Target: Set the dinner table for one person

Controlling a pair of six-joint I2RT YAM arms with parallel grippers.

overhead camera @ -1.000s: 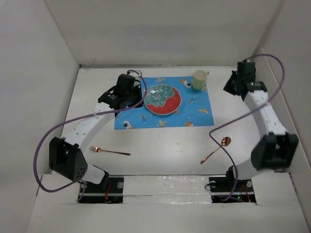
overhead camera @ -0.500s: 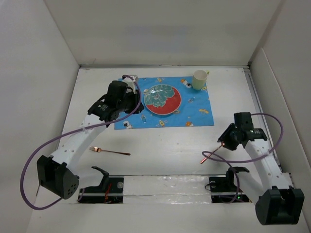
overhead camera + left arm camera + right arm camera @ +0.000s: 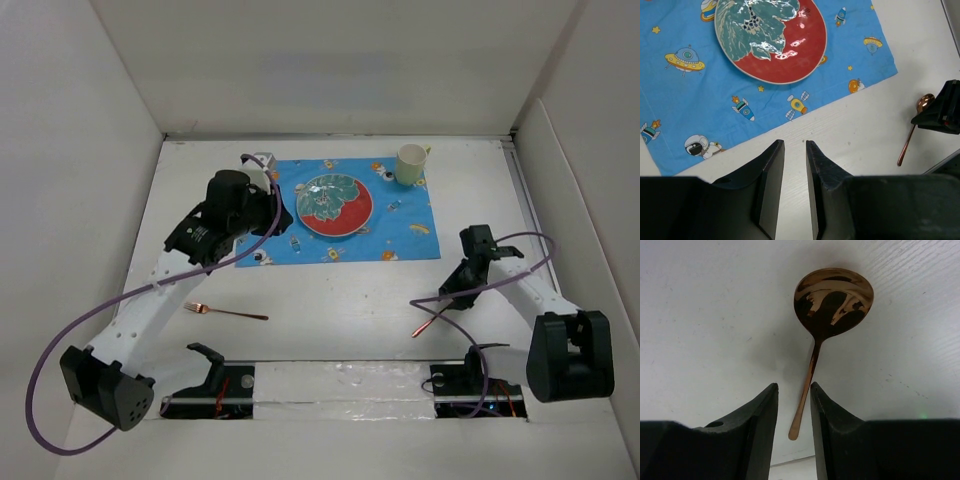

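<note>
On the white dinner table lies a blue space-print placemat with a red and green plate and a pale cup on it. A copper fork lies at the near left. At the near right is a copper spoon. My right gripper is low over that spoon. It is open, with the handle lying between its fingers and a gap on each side. My left gripper hovers at the placemat's left edge. It is open and holds nothing.
White walls close in the table on the left, back and right. A purple cable loops from each arm. In the left wrist view the plate sits on the placemat, and the spoon lies beside the black right gripper.
Both grippers went from shut to open. The right arm swung from the far right corner down onto the spoon. The left gripper drew back leftward from the plate.
</note>
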